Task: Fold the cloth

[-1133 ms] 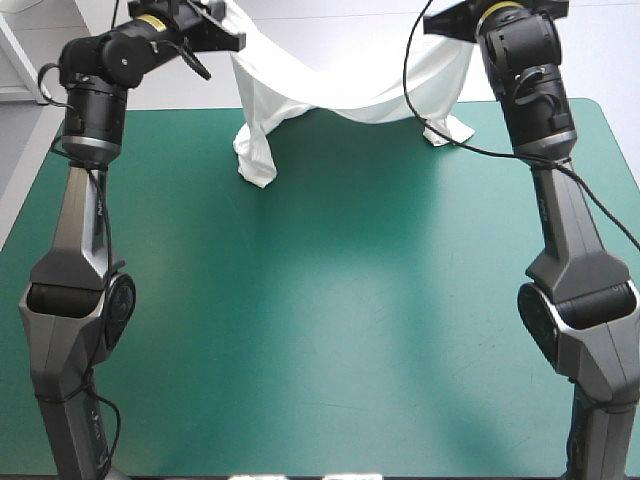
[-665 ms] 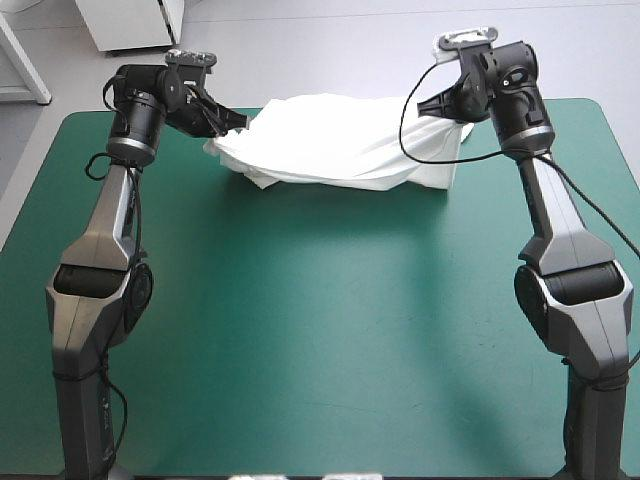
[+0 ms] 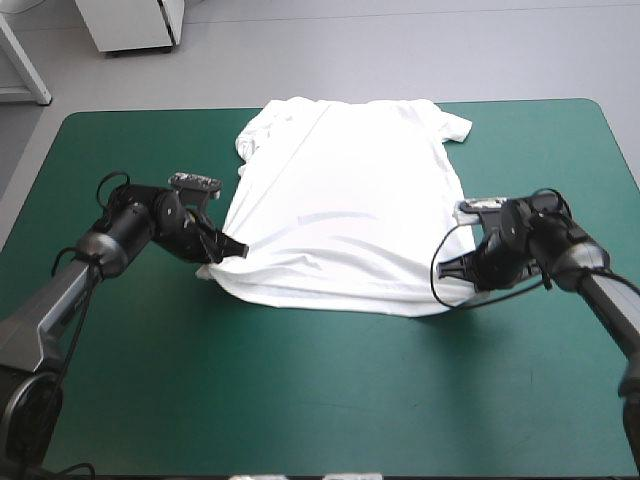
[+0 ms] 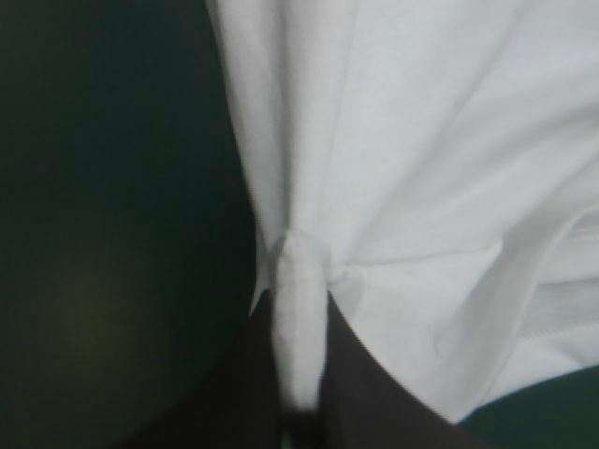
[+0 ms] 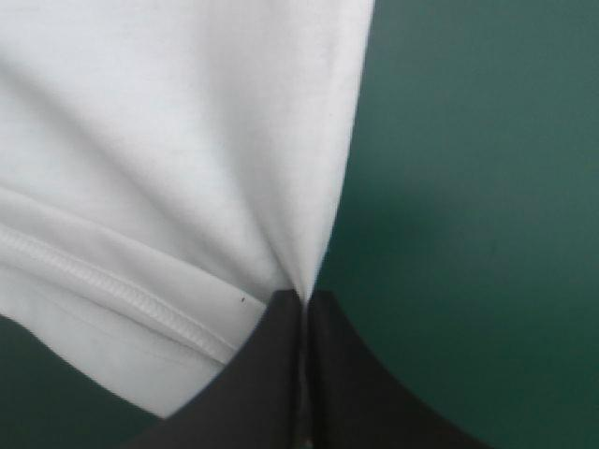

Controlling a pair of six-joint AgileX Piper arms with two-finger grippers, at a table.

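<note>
Both of our grippers are low over the table now, where a moment earlier we held them high near the far edge with the T-shirt [image 3: 340,200] sagging between them. Since then we have swung the arms down and toward the near side, and the cloth has been drawn out after them. It now lies partly spread on the teal-green cover [image 3: 320,400], in the far half of the table, with the collar and both short sleeves toward the far edge and the hem toward us.

Our left gripper [image 3: 232,250] sits at the hem's left corner and our right gripper [image 3: 452,268] at its right corner. In each wrist view the black fingers meet in a narrow arch with a pinch of white fabric caught between them, so we judge both to be clamped on the shirt, not released. The body of the shirt looks mostly smooth. A few creases fan out from the left corner, where the fabric gathers into the pinch, and the hem between the grippers bows slightly.

For the task, we take this to mean the laying-out is still under way and no fold has yet been made. The move after that probably calls for either letting go to re-grip, or carrying these same hem corners up and over toward the collar. The pull would need to be even, or the left corner may drag its wrinkles into the fold.
</note>
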